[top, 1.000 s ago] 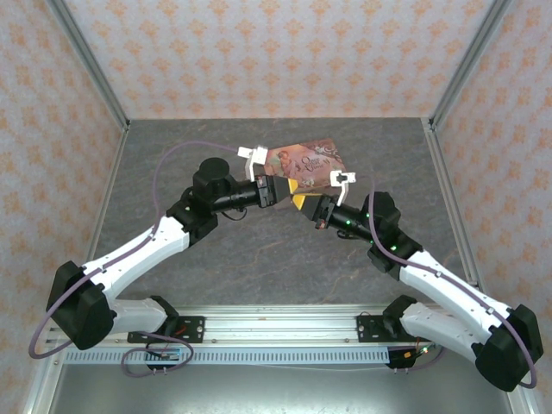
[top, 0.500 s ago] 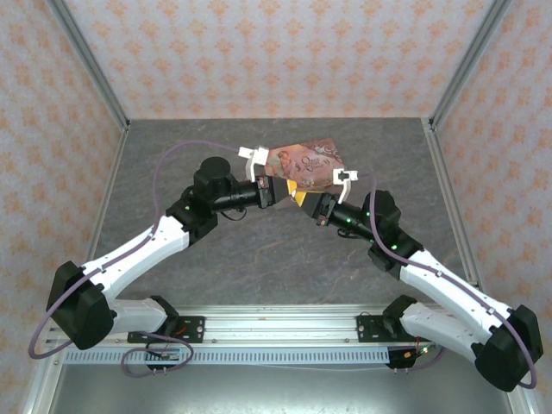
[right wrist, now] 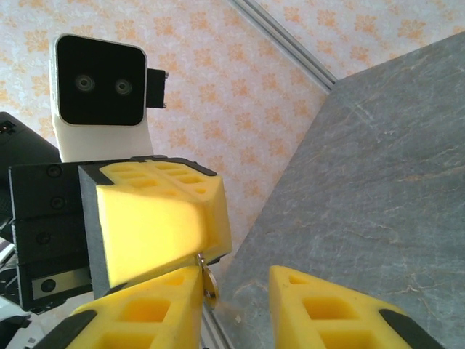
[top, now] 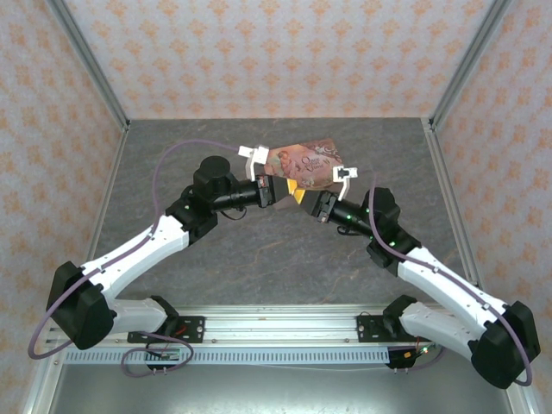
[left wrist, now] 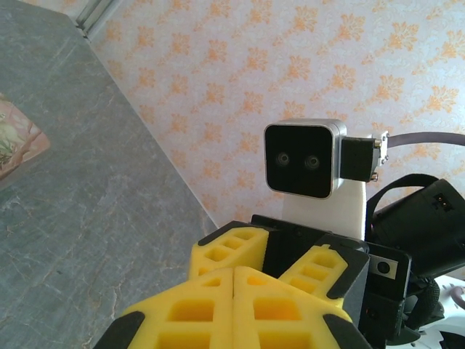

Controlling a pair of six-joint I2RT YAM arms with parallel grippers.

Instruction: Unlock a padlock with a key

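— Reading the wrist views: my left gripper (left wrist: pixel 232 280) is clenched, with a small metal piece (right wrist: pixel 207 280) pinched at its tips.
— And the other?
— My right gripper (right wrist: pixel 236 283) is spread, one finger just beside that piece. Key or padlock part, I can't tell. The pink tin (top: pixel 306 159) lies just behind both grippers.

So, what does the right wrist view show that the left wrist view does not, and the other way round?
Right wrist view: a small metal piece at the tip of the shut left gripper, seemingly pinched there, with the left wrist camera behind it. Left wrist view: a corner of the pink tin at the left edge, and the right wrist camera. Both: the shut left gripper, the open right gripper, the grey table and the patterned wall.
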